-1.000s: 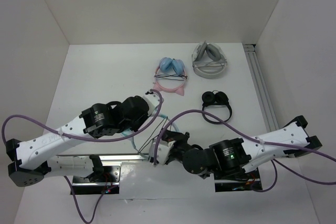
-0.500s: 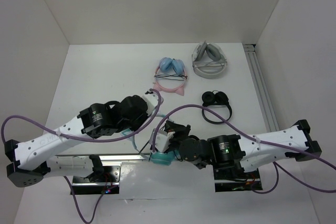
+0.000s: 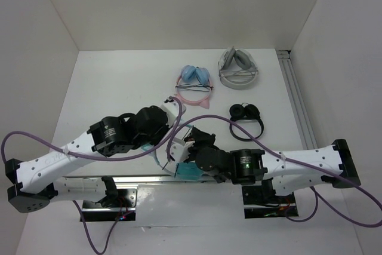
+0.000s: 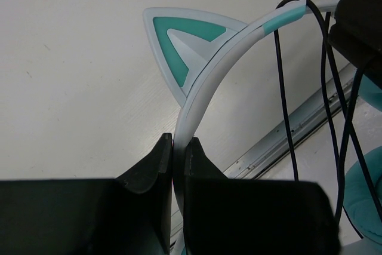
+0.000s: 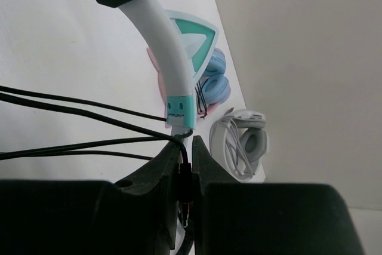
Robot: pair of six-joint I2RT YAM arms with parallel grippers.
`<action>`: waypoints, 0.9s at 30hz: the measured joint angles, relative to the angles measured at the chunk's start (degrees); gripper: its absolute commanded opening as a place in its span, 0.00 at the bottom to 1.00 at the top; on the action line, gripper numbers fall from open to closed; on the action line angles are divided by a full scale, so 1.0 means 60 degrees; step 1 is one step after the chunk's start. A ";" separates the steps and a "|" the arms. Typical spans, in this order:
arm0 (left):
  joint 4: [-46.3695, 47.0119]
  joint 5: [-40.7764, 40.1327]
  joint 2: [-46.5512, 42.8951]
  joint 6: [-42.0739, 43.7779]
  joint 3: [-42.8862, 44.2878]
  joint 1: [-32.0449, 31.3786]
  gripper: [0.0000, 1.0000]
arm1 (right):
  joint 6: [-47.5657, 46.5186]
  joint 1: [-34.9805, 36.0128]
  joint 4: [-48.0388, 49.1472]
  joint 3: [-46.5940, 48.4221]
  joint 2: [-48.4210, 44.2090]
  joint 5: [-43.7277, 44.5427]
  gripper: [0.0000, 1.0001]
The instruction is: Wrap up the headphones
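The left arm [image 3: 65,156] runs from its base at the near left corner diagonally up toward the middle, its dark wrist joints bunched close above the right arm's wrist. The left claw [image 4: 178,147] has both black fingers pressed against the pale headband [image 4: 203,88], which rises from between the pads. The right arm [image 3: 298,159] lies low, stretching from the right side leftward along the near edge. The right claw [image 5: 185,147] is pinched on the thin black cable [image 5: 185,174], its fingers nearly touching each other.
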 measured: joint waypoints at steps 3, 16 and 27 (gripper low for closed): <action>-0.0036 -0.0131 0.0113 -0.0007 0.0106 0.0004 0.00 | -0.0106 -0.0211 -0.0073 0.0106 0.0178 -0.0036 0.14; -0.0226 -0.0583 0.0517 -0.0273 0.0335 0.0025 0.00 | -0.0517 -0.0998 -0.0062 0.0178 0.0208 -0.0062 0.30; -0.1366 -0.0302 0.0586 -0.0324 0.0543 -0.0022 0.00 | -0.0805 -0.1927 0.0182 -0.0306 -0.0583 0.0484 0.49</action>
